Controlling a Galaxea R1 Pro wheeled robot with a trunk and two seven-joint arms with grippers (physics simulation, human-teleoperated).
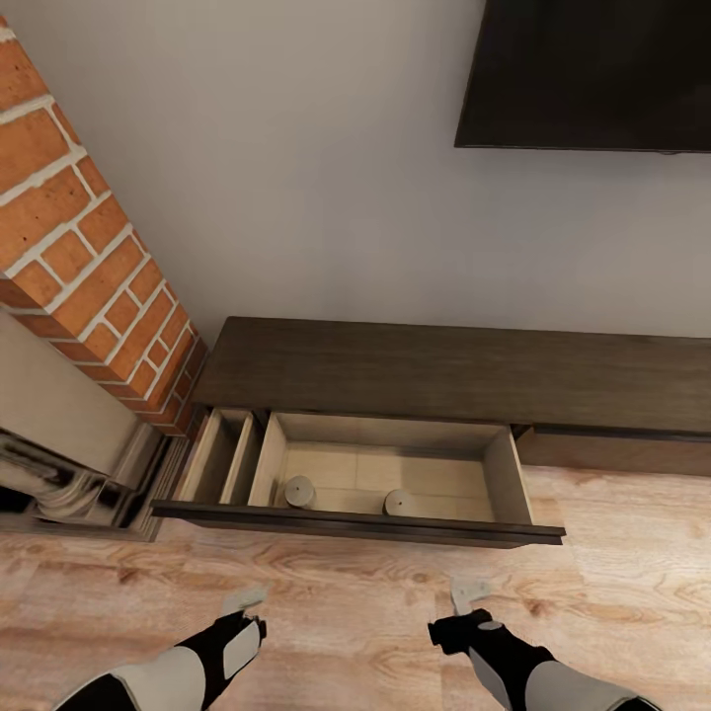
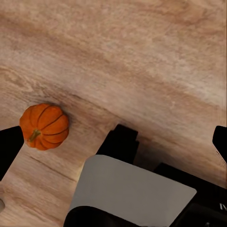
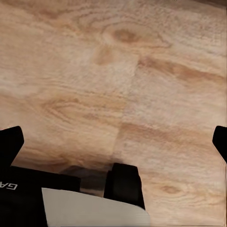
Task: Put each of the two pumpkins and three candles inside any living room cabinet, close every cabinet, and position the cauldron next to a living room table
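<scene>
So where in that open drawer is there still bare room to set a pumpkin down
The open drawer of the cabinet has bare floor to the right of the two candles, up to its right wall, and along the back behind them. The front left is crowded. The narrow side compartment looks too tight. One pumpkin lies on the floor.

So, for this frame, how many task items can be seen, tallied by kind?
Candles: 2, one and another, both in the open cabinet drawer.
Pumpkins: 1, on the wood floor.
Cabinets: 1.
Total: 4.
</scene>
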